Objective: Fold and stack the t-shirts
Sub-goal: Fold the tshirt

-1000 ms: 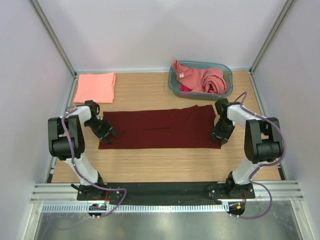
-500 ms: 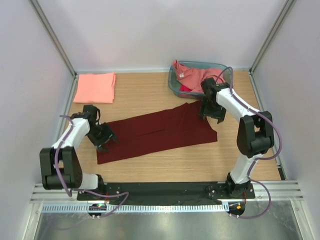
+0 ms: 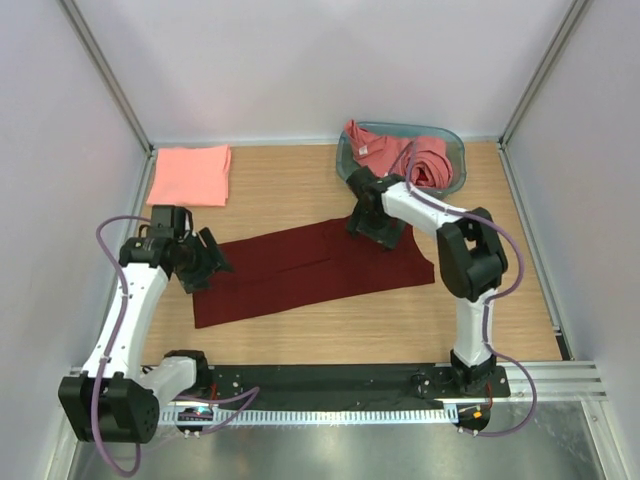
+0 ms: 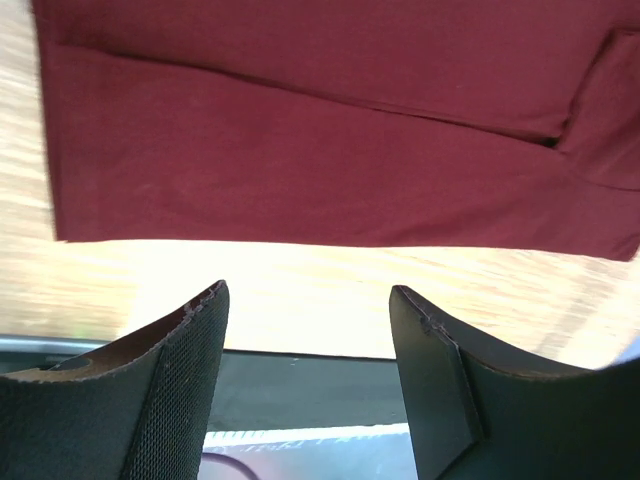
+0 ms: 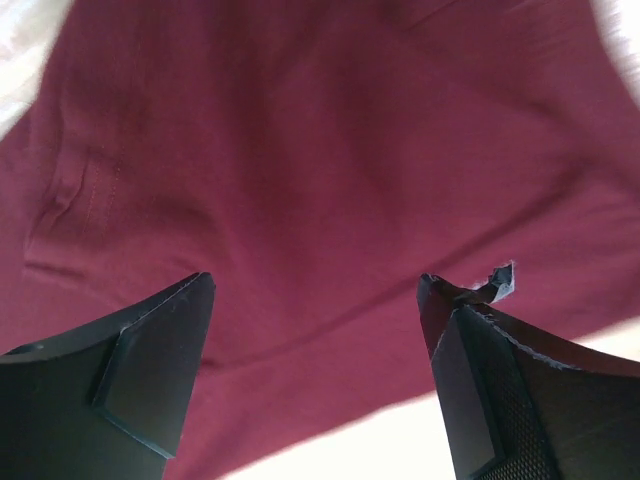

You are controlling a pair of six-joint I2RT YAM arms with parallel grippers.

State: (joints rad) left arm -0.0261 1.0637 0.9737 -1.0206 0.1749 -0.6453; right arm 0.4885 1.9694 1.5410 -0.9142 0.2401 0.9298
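Maroon t-shirt point(image 5: 320, 180) overruns the right wrist view's edges.

**Layout of the work surface, seen from above.** The table point(image 3: 300, 190) carries three groups of cloth.

- **Centre:** the spread t-shirt point(image 3: 310, 270) lies flat across the table at a slant. Its left end is nearer the arm bases and its right end farther back.
- **Far-left corner:** the folded t-shirt point(image 3: 190, 175) lies on the table, well apart from the spread t-shirt.
- **Far right:** the basket point(image 3: 457, 165) stands on the table, just behind the spread t-shirt's right end. The heaped t-shirts point(image 3: 400, 158) lie in it, with cloth reaching over its left rim.

The left gripper point(image 3: 212, 262) stands at the spread t-shirt's left end. The right gripper point(image 3: 372, 222) stands over its far edge, right of centre and in front of the basket.
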